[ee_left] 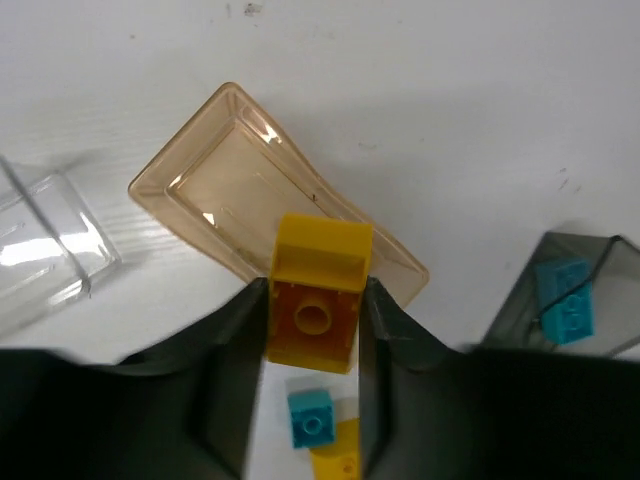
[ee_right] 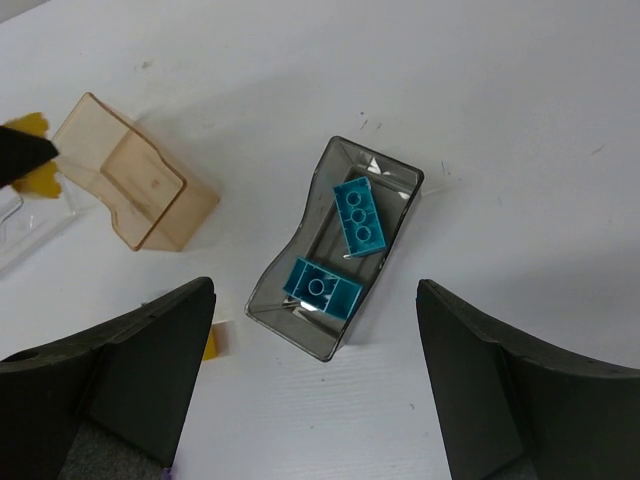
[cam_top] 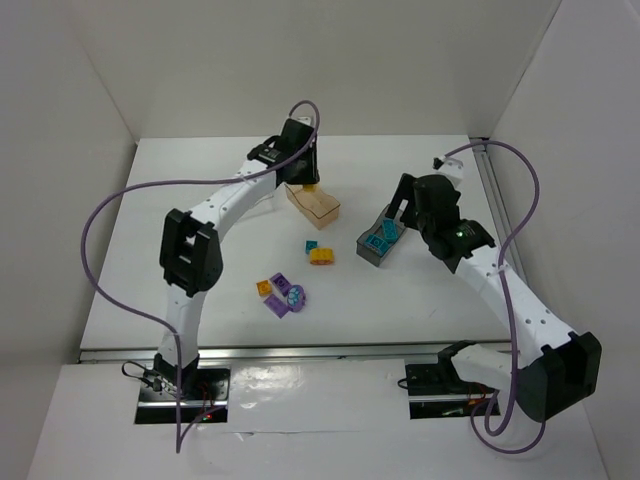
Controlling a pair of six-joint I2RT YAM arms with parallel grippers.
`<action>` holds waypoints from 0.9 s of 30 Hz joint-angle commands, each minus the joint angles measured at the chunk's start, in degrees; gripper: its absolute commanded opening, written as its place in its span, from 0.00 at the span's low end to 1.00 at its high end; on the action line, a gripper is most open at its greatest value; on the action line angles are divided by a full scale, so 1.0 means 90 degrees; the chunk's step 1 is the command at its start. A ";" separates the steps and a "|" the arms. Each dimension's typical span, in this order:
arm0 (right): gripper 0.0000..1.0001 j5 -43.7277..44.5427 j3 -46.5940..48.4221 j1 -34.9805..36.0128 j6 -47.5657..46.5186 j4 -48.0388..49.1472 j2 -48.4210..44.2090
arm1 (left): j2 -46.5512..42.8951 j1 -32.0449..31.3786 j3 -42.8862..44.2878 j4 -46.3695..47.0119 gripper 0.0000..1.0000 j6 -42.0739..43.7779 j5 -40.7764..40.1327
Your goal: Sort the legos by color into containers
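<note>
1. The left gripper is letting go of a yellow brick, in the air over one long edge of the amber bin.
2. A clear bin lies just beside the amber one.
3. The right gripper hangs with its fingers wide apart over the dark grey bin — two cyan bricks lie inside it.
4. Loose on the table, a cyan brick sits just beside another yellow brick.
5. Nearer the bases is a tight cluster — a small orange brick, two purple bricks and a rounded purple piece with a blue pattern.
</note>
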 commanded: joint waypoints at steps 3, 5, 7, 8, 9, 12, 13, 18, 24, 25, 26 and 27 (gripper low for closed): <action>0.89 0.0051 0.0184 0.0149 0.0077 -0.0226 -0.0156 | 0.0880 0.0124 0.0824 -0.0500 0.85 0.0006 0.0444; 0.89 0.0051 0.0184 0.0216 0.0077 -0.0226 -0.0224 | 0.0764 0.0124 0.0824 -0.0501 0.87 0.0006 0.0445; 0.89 0.0051 0.0184 0.0217 0.0077 -0.0226 -0.0282 | 0.0413 0.0124 0.0281 -0.0501 0.87 -0.0061 0.0338; 0.89 0.0051 0.0117 0.0275 0.0077 -0.0226 -0.0283 | -0.0063 0.0124 0.0036 -0.0501 0.87 -0.0062 0.0337; 0.89 0.0051 0.0058 0.0276 0.0135 -0.0226 -0.0341 | -0.0338 0.0124 -0.0228 -0.0404 0.87 -0.0139 0.0241; 0.89 0.0109 -0.0011 0.0392 0.0194 -0.0226 -0.0409 | -0.1410 0.0124 -0.1419 -0.0345 0.78 -0.0538 0.0065; 0.89 0.0109 -0.0011 0.0470 0.0194 -0.0226 -0.0410 | -0.1686 0.0124 -0.1770 -0.0345 0.76 -0.0686 -0.0042; 0.89 0.0168 -0.0186 0.0715 0.0311 -0.0167 -0.0468 | -0.3122 -0.0081 -0.4319 -0.0558 0.74 -0.1622 -0.0452; 0.89 0.0372 -0.0187 0.1096 0.0428 -0.0099 -0.0341 | -0.4128 -0.0140 -0.6087 -0.0522 0.75 -0.2678 -0.0551; 0.89 0.0441 -0.0187 0.1183 0.0429 -0.0099 -0.0274 | -0.4207 -0.0140 -0.6215 -0.0366 0.75 -0.2737 -0.0435; 0.89 0.0441 -0.0187 0.1251 0.0429 -0.0099 -0.0273 | -0.4208 -0.0140 -0.6313 -0.0364 0.75 -0.2815 -0.0434; 0.89 0.0499 -0.0187 0.1252 0.0429 -0.0099 -0.0215 | -0.4276 -0.0140 -0.6401 -0.0364 0.75 -0.2816 -0.0434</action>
